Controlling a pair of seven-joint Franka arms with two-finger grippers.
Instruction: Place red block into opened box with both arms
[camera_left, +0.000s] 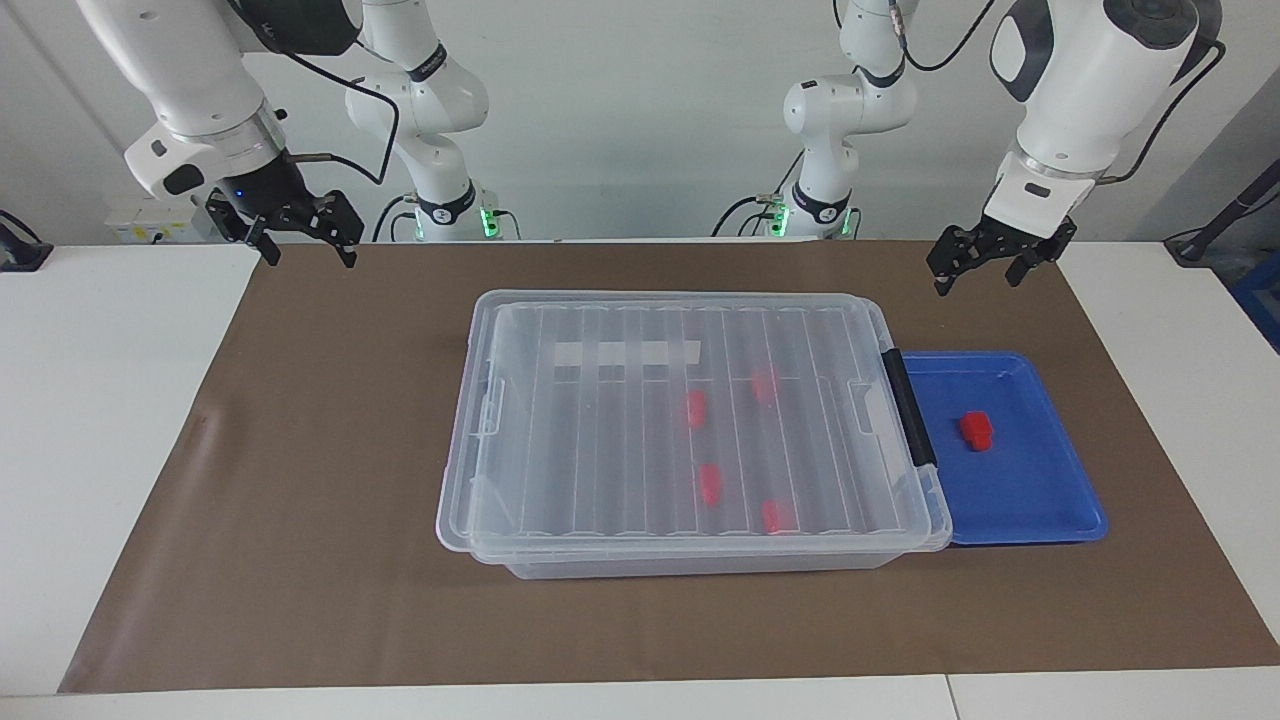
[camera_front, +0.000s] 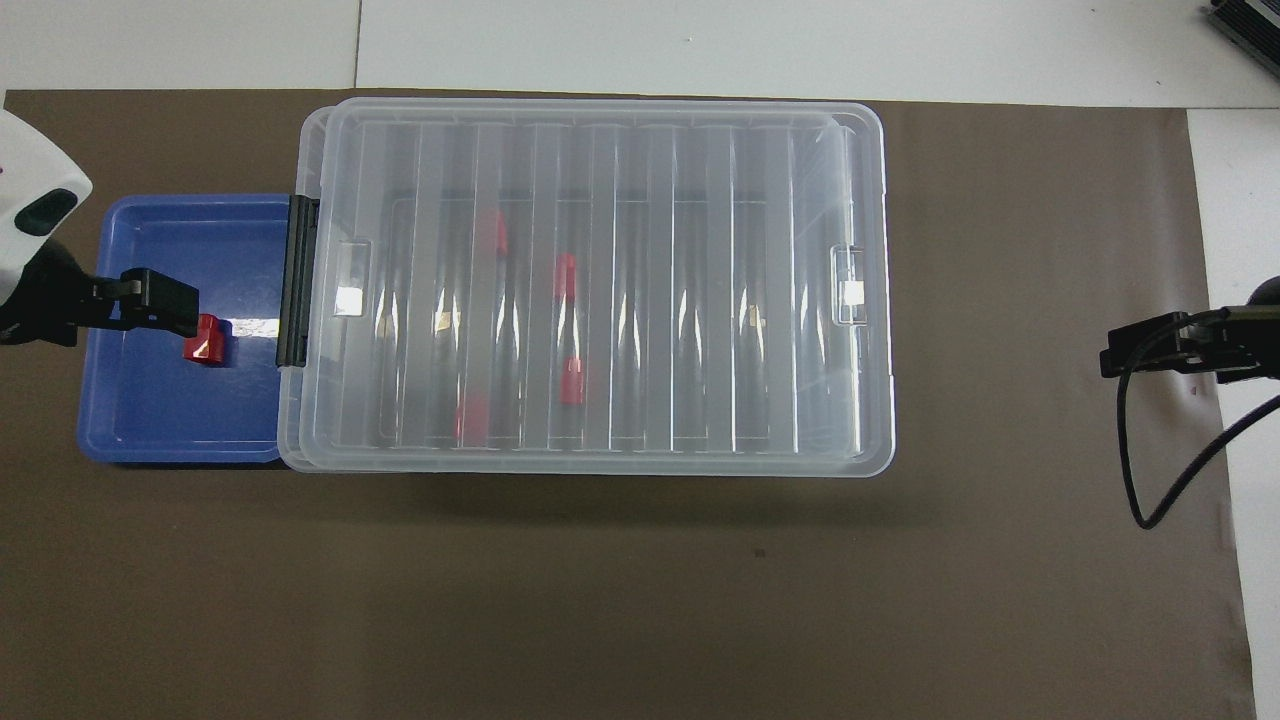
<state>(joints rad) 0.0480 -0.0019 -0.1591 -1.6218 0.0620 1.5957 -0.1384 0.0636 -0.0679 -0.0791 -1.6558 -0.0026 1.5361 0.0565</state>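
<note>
Nothing is done yet: the box (camera_left: 690, 420) is lidded with four red blocks inside, the red block (camera_left: 976, 430) lies in the blue tray (camera_left: 1050, 500), and the left hand (camera_left: 990, 258) and right hand (camera_left: 300, 232) hang spread, empty.

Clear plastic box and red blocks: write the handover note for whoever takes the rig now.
Left gripper: open, empty, raised over the brown mat near the shallow blue tray.
Right gripper: open, empty, raised over its end of the mat.
Large clear plastic box: ribbed lid on, four red blocks inside.
Small red plastic block: in the tray.
Done: nothing visible on this block.
Left: open the lid, put the block in.
</note>
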